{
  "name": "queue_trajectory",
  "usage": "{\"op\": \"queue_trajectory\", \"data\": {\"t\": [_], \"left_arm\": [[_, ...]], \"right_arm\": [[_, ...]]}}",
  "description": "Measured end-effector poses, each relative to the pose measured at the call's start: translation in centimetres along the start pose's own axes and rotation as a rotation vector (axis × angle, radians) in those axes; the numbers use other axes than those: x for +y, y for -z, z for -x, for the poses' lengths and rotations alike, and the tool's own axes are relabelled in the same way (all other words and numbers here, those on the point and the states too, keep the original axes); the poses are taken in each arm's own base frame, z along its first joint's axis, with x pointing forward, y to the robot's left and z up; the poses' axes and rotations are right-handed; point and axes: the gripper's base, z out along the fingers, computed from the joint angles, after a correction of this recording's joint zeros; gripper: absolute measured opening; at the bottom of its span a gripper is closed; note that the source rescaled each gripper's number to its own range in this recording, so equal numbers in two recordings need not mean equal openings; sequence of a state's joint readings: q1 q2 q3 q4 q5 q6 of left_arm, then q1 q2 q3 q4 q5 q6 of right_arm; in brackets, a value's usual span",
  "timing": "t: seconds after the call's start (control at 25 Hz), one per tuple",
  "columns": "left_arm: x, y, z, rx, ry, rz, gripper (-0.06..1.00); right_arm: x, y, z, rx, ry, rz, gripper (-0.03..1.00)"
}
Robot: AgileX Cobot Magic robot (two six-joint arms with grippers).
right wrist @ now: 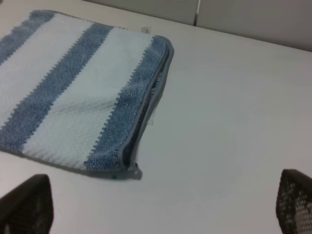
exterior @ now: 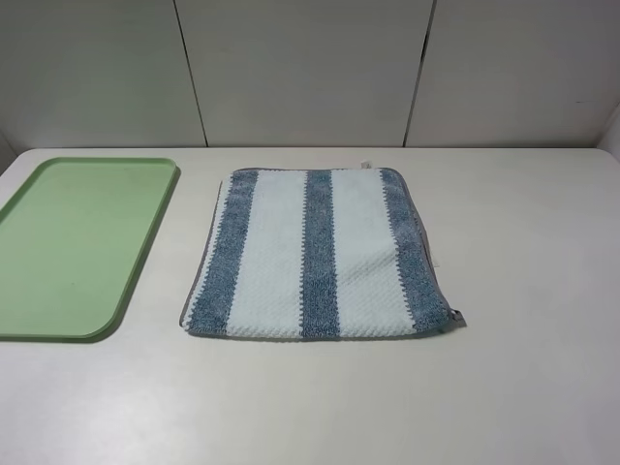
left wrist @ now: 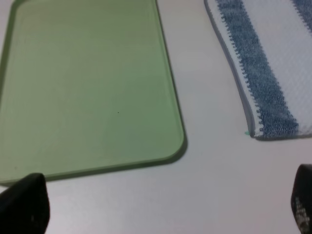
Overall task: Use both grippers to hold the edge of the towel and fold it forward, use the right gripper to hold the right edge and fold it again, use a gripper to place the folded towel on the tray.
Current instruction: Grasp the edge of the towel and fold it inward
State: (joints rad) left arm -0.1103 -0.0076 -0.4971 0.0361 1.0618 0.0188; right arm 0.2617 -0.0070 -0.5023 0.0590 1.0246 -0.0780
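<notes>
The striped blue-grey and white towel (exterior: 315, 254) lies flat on the table's middle, and two layers show along its right side. Its grey hem (right wrist: 148, 105) runs down that side. The light green tray (exterior: 77, 242) sits to the towel's left with nothing on it. Neither gripper shows in the exterior high view. In the left wrist view my left gripper (left wrist: 163, 209) stands open over bare table, between the tray's near corner (left wrist: 170, 146) and the towel's near left corner (left wrist: 273, 126). My right gripper (right wrist: 161, 207) is open too, short of the towel's near right corner (right wrist: 122, 165). Nothing is held.
The white table (exterior: 523, 291) stretches right of the towel and in front of it. Grey wall panels (exterior: 310, 68) stand close behind the towel's far edge. The tray stops short of the table's left edge.
</notes>
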Motion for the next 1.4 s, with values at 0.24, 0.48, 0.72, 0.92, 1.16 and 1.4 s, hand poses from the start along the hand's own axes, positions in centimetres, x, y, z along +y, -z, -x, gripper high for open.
{"op": "queue_trajectory", "data": {"t": [0.24, 0.48, 0.72, 0.92, 1.16, 1.4], "left_arm": [[0.00, 0.00, 0.00, 0.000, 0.000, 0.000, 1.00], [0.00, 0.00, 0.00, 0.000, 0.000, 0.000, 1.00], [0.00, 0.00, 0.00, 0.000, 0.000, 0.000, 1.00], [0.00, 0.00, 0.00, 0.000, 0.000, 0.000, 1.00], [0.00, 0.00, 0.00, 0.000, 0.000, 0.000, 1.00], [0.09, 0.00, 0.00, 0.000, -0.004, 0.010, 1.00]], "right_arm": [[0.00, 0.00, 0.00, 0.000, 0.000, 0.000, 1.00], [0.00, 0.00, 0.00, 0.000, 0.000, 0.000, 1.00], [0.01, 0.00, 0.00, 0.000, -0.001, 0.001, 1.00], [0.01, 0.00, 0.00, 0.000, -0.001, 0.001, 1.00], [0.01, 0.00, 0.00, 0.000, -0.001, 0.001, 1.00], [0.02, 0.00, 0.00, 0.000, -0.002, 0.002, 1.00]]}}
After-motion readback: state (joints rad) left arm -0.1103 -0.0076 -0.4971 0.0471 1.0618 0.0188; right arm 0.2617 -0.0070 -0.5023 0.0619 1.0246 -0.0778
